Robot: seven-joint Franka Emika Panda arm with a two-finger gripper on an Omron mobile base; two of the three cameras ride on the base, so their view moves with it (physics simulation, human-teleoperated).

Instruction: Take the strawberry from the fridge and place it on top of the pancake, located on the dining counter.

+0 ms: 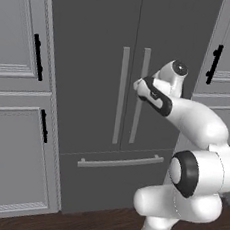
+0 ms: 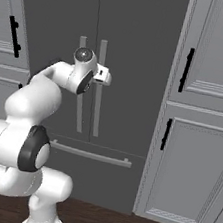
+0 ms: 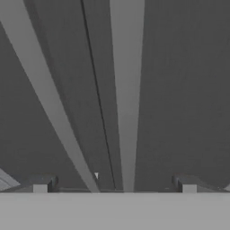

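- One fridge [image 1: 104, 45], tall and dark grey, fills the middle of both base views; its two upper doors are closed, meeting at a thin vertical seam
- Two long silver bar handles [image 1: 121, 95] stand upright side by side, one on each side of the seam; a third, horizontal bar handle [image 1: 120, 161] runs across the one bottom drawer [image 1: 115, 180], also closed
- Panelled grey cabinets [image 1: 15, 76] flank the fridge on both sides; four short black handles [image 1: 37, 56] can be counted across the two base views, two on each side
- One gripper [image 3: 114, 184] is held up at the height of the upright handles, close in front of the right one; in the left base view the hand overlaps that bar
- The jaws stand wide apart with nothing between them; in the hand view the two fingertips [image 3: 41, 183] sit far to either side, and the two silver bars and the seam run up between them
- Dark wooden floor [image 1: 90, 225] runs below the fridge
- With the fridge shut, its inside is hidden, so where the strawberry lies cannot be told
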